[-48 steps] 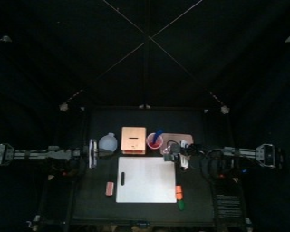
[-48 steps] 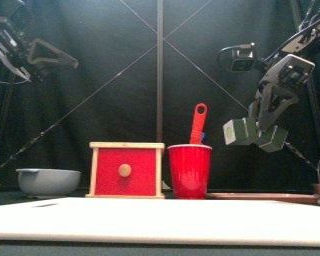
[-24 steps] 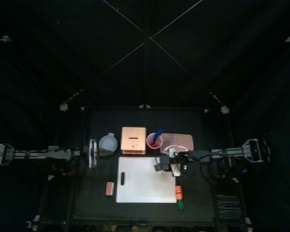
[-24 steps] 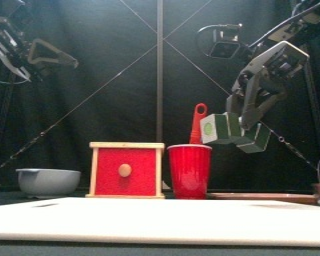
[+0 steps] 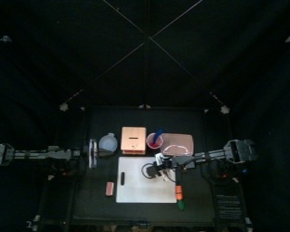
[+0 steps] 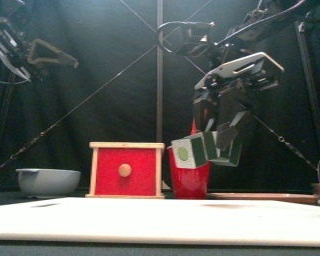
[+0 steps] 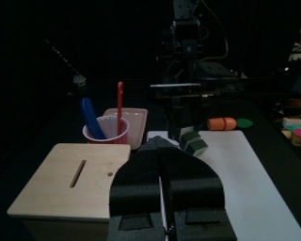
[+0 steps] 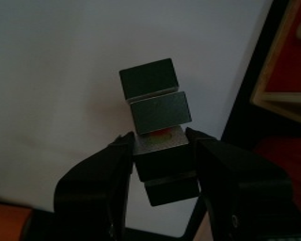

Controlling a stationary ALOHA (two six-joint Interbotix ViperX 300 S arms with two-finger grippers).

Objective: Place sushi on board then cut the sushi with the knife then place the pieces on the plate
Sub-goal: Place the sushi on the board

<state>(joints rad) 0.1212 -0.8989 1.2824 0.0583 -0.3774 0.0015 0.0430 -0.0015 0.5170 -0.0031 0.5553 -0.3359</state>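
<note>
Dark green sushi roll (image 8: 153,99) clamped in right pincer (image 8: 160,141), hanging above white board (image 8: 65,66).

The top view looks down from high and far, tilted toward the back, so the white cutting board (image 5: 148,178) shows small. The front view sits low at the board's near edge, facing level at the wooden box (image 6: 127,171) and red cup (image 6: 190,170), both close. The left wrist view looks rightward across the same box, cup and board. The right wrist view looks closely down on the sushi roll (image 8: 157,108) above the board.
</note>
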